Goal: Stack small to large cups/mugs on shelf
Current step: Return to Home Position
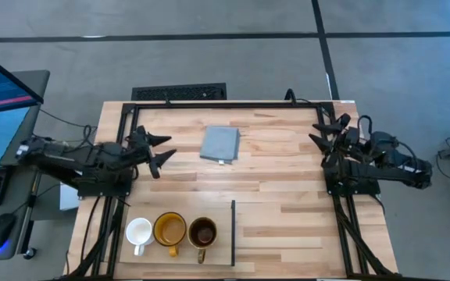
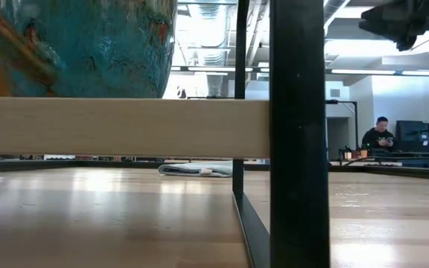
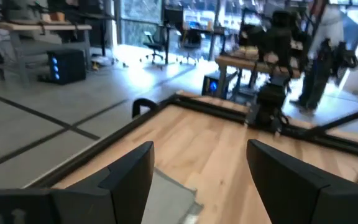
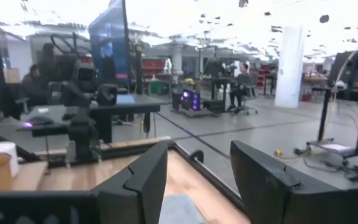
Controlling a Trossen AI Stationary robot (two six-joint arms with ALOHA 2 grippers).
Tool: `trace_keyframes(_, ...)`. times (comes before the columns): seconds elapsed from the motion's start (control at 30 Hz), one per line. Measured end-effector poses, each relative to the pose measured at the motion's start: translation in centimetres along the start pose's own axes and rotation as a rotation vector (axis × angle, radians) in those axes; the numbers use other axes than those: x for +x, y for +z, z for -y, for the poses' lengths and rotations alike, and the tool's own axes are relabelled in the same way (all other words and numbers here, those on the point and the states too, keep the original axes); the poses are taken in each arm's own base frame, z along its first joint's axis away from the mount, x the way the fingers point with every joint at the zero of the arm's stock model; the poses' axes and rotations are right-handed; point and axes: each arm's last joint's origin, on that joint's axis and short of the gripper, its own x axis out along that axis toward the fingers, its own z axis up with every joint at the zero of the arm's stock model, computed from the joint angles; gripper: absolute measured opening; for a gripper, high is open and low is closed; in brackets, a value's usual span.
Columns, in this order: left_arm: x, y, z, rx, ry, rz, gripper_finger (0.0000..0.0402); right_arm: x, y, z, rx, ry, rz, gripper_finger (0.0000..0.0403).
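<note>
Three mugs stand upright in a row on the shelf [image 1: 131, 211] at the table's near left: a small white one [image 1: 139, 232], a yellow-amber one [image 1: 169, 229] and a dark brown one [image 1: 202, 231]. The shelf is a pale wood panel with a black strip [image 1: 233, 232] along its right edge. In the low view its board [image 2: 118, 126] crosses the picture on a black post [image 2: 298, 134]. My left gripper [image 1: 161, 152] [image 3: 201, 149] stands open at the table's left side, above the wood. My right gripper [image 1: 324, 133] [image 4: 197, 149] stands open at the right side. Both point toward the table's middle and hold nothing.
A grey-blue square pad [image 1: 220, 144] [image 2: 196, 169] lies flat on the far middle of the table, between the two grippers. A black frame [image 1: 233, 104] runs along the table's far edge and sides. A person [image 2: 380, 134] sits in the room behind.
</note>
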Motion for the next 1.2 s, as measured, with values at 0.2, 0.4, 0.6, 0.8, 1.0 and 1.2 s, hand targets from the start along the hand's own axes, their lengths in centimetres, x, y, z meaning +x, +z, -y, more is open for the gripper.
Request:
trace_keyframes(0.2,-0.9,-1.8,-3.0,-0.027,0.047,0.055,0.0247,0.8,-1.5,-0.2,0.001,-0.034,-0.005,0.0200)
trace_keyframes(0.4,-1.2,-3.1,-4.7,-0.022,0.068,0.081,0.0247,1.7,-3.8,-0.3,0.038,-0.044,0.038,0.0200)
trace_keyframes(0.6,-0.7,-4.7,-5.7,-0.022,0.061,0.086,0.0247,2.3,-5.8,-0.1,0.074,-0.054,0.078,0.0200)
trace_keyframes(0.8,-0.3,-6.5,-6.6,-0.042,0.087,0.072,0.0247,2.6,-7.0,0.5,0.111,-0.065,0.103,0.0200)
trace_keyframes(1.0,-0.2,-7.4,-7.1,-0.045,0.097,0.084,0.0247,2.7,-8.1,1.0,0.138,-0.076,0.121,0.0200)
trace_keyframes(1.2,-0.3,-8.1,-7.4,-0.062,0.131,0.059,0.0247,2.7,-8.3,1.6,0.139,-0.125,0.110,0.0200)
